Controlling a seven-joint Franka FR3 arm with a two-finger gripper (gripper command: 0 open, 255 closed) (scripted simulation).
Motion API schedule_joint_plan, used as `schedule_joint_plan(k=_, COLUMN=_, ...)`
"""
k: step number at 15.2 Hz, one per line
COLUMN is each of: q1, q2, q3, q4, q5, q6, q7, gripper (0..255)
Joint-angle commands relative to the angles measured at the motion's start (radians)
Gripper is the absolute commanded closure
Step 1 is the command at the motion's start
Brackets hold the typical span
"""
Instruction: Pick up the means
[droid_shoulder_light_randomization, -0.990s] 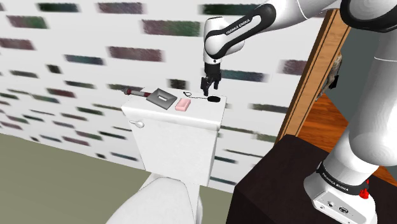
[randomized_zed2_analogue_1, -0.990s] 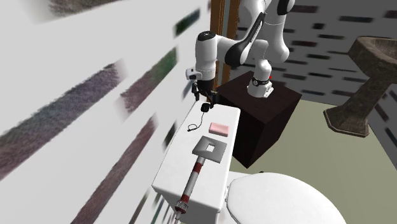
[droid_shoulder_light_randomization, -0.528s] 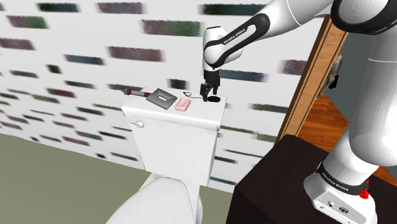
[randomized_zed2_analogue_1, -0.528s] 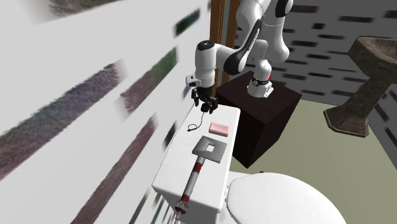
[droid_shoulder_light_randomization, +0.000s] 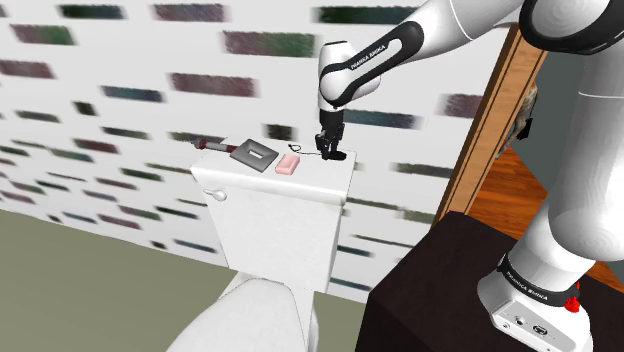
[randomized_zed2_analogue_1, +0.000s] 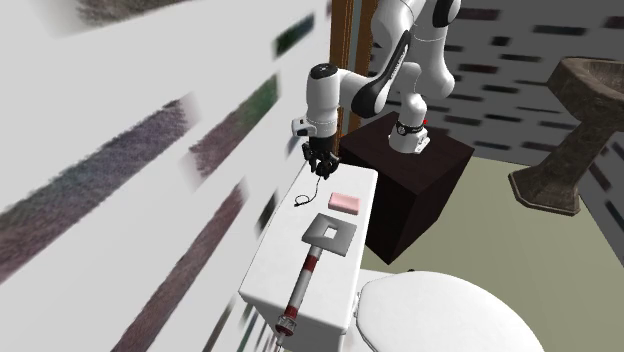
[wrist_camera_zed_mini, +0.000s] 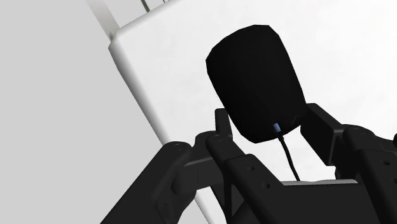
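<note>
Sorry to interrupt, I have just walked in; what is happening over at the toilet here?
The white Franka arm holds its black gripper down at a black corded mouse. The mouse lies on the white toilet tank lid, at the lid's right end in the shoulder view. It rests on the lid, not yet lifted; whether it is gripped cannot be told. A pink bar and a grey square piece lie further along the lid.
</note>
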Motion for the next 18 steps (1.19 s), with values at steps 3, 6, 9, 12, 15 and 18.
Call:
schedule_joint_plan(k=3, q1=0.000, q2=0.003, q3=-0.001, q4=-0.008, q5=-0.001, q6=0.004, q7=0.002, gripper=255)
schedule_joint_plan(k=6, q1=0.000, q2=-0.017, q3=-0.001, q4=0.007, q5=0.000, q6=-0.032, q7=0.001, gripper=255)
schedule_joint_plan(k=9, q1=-0.001, q2=-0.034, q3=0.000, q4=0.026, q5=0.000, q6=-0.067, q7=0.000, gripper=255)
schedule_joint_plan(k=12, q1=-0.001, q2=-0.051, q3=0.000, q4=0.045, q5=0.001, q6=-0.104, q7=0.000, gripper=255)
schedule_joint_plan(k=15, q1=-0.001, q2=-0.065, q3=0.000, q4=0.067, q5=0.001, q6=-0.140, q7=-0.001, gripper=255)
schedule_joint_plan(k=18, q1=-0.001, q2=-0.078, q3=0.000, q4=0.091, q5=0.002, q6=-0.177, q7=-0.001, gripper=255)
